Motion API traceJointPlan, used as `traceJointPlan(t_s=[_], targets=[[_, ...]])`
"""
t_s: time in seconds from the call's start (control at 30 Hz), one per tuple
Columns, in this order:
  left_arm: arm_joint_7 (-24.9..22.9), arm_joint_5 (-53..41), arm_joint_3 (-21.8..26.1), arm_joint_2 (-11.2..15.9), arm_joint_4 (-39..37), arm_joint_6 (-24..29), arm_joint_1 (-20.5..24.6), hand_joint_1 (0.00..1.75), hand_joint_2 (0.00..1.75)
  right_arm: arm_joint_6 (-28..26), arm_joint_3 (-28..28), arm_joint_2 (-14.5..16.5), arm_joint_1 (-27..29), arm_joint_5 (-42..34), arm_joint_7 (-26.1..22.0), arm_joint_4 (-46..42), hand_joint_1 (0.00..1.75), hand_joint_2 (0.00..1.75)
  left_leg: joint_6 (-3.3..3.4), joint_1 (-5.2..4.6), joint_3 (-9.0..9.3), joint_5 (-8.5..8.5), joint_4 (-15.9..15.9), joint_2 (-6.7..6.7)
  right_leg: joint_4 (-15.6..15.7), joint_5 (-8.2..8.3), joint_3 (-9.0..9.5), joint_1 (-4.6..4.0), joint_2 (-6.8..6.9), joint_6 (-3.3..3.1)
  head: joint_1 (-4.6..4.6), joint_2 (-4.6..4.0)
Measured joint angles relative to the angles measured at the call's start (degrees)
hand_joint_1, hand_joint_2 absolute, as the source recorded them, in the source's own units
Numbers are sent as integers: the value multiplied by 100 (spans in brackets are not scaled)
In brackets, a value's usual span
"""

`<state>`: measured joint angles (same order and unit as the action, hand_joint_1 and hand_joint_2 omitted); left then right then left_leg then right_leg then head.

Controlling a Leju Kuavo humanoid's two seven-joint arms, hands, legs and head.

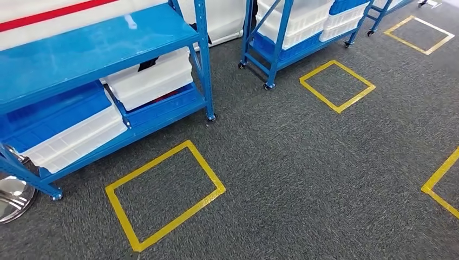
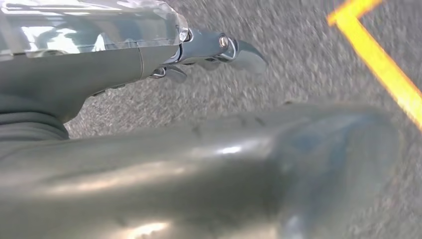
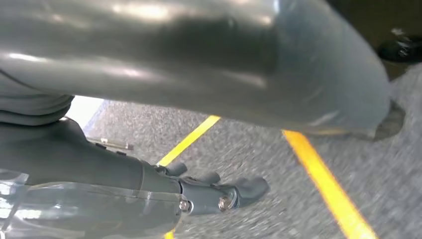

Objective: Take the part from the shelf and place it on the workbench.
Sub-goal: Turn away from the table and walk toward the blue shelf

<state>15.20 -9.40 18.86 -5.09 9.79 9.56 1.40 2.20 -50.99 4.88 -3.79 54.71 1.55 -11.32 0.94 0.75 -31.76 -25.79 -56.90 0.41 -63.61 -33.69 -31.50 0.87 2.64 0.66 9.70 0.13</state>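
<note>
The left hand [image 2: 164, 114] hangs over grey carpet [image 1: 303, 162] in its wrist view, thick thumb stretched along the frame and the darker fingers [image 2: 219, 50] reaching out straight and apart from it, with nothing between them. A yellow tape line [image 2: 383, 64] runs across the carpet just beyond. The right hand [image 3: 199, 124] looks much the same in its own wrist view: thumb above, fingers [image 3: 234, 194] extended and well apart from it, gripping nothing, with two yellow tape strips [image 3: 323, 184] on the floor past them.

In the head view, nearest on the carpet lies a yellow taped square [image 1: 165, 195]. To its left, at the frame edge, sits a shiny metal disc [image 1: 13, 197] beside the foot of a blue shelf [image 1: 97, 49]. That shelf carries white bins [image 1: 151, 81] on its lower levels, along with blue ones [image 1: 48, 116]. Which bin holds the part cannot be told; no part is visible.

Farther off a second taped square [image 1: 336, 85] lies in front of another blue shelf [image 1: 281, 38] on castors, stacked with white crates [image 1: 303, 19]. A third taped square [image 1: 418, 33] sits beyond.
</note>
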Motion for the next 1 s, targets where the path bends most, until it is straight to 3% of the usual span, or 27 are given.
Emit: traceJointPlan(t_s=[0.07,0.1,0.13,0.2,0.27,0.33,0.4,0.47,0.53,0.6,0.63,0.67,0.7,0.77,0.83,0.9,0.93,1.0], targets=[[0,1,1,4,0,0,16,0,0,4,-4,1,27,9,-1,0,0,0,24,-10,-8,2,-1,-148,-814,-338,-419,0,-206,1,-1,0],[0,0,1,4,0,-1,16,0,0,5,-6,1,38,13,0,0,0,0,28,-16,-3,0,-4,-229,-1063,-374,-566,-3,-232,-3,-1,0],[0,0,1,4,0,-1,12,0,0,9,-7,0,46,15,0,0,0,0,27,-20,7,-3,-7,-315,-1084,-278,-614,-6,-247,-14,-1,0],[-1,-1,1,3,0,0,5,0,0,21,-10,-3,48,17,-2,0,0,0,16,-22,35,-12,-13,-486,-488,192,-413,-10,-349,-59,-1,-1],[-1,0,1,-3,0,1,9,0,0,34,-27,-13,58,15,-4,0,0,0,-19,-28,27,-27,-33,-641,241,556,-142,3,-666,-99,-2,-2],[-2,0,1,-8,0,2,12,0,0,43,-53,-21,60,3,-4,0,0,0,-85,-17,-15,-28,-48,-771,490,613,-60,0,-827,-113,-1,-1],[-3,-1,1,-5,0,5,-5,0,0,51,-70,-17,40,-17,-3,0,0,0,-164,4,-47,-25,-46,-859,532,623,-36,1,-677,-148,0,-1],[-3,-1,1,-2,0,7,-16,0,0,60,-82,-14,38,-32,-2,0,0,0,-227,-15,-147,-172,-257,-599,591,637,6,20,-510,-216,4,-1],[-1,-1,1,-2,0,6,-1,0,0,66,-98,-14,58,-42,0,0,0,0,-277,-18,-454,-540,-921,-220,614,626,30,9,-327,-271,7,-2],[0,-3,1,-2,0,3,7,0,0,67,-114,-15,70,-55,3,0,0,0,-321,5,-790,-809,-1620,-113,611,603,40,-11,-139,-289,7,-1],[0,-2,1,-2,0,2,3,0,0,67,-121,-15,69,-62,4,0,0,0,-335,12,-839,-797,-1730,-96,609,592,49,-14,-55,-287,7,-1],[-1,-3,2,-2,0,2,-4,0,0,67,-130,-16,63,-66,4,0,0,0,-341,16,-756,-664,-1579,-74,608,579,65,-15,17,-280,7,-1],[0,-3,2,-1,0,1,-9,0,0,67,-139,-15,55,-71,4,0,0,0,-335,16,-563,-457,-1219,-22,608,561,91,-15,86,-266,7,-2],[-1,-4,3,0,0,0,-1,0,0,67,-152,-14,46,-74,4,0,0,0,-270,-19,-128,-125,-391,217,603,520,148,-31,211,-224,7,-1],[-3,-4,2,-1,0,1,14,0,0,67,-156,-14,40,-75,6,0,0,0,-180,-69,34,-45,-48,347,595,492,176,-53,319,-169,5,-1],[-5,-4,2,-1,0,1,3,0,0,66,-160,-14,13,-77,7,-1,0,0,-110,-71,21,-30,-27,245,593,471,191,-64,406,-116,5,-1],[-7,-4,2,-5,0,1,-8,0,0,66,-161,-17,0,-76,8,-1,0,0,-79,-58,29,-14,-1,191,555,430,191,-57,350,-87,4,-1],[-8,-2,3,-13,0,1,-7,0,0,64,-163,-21,-2,-76,11,-2,0,0,-15,-21,46,24,49,85,185,177,42,-35,68,-38,1,-1]])
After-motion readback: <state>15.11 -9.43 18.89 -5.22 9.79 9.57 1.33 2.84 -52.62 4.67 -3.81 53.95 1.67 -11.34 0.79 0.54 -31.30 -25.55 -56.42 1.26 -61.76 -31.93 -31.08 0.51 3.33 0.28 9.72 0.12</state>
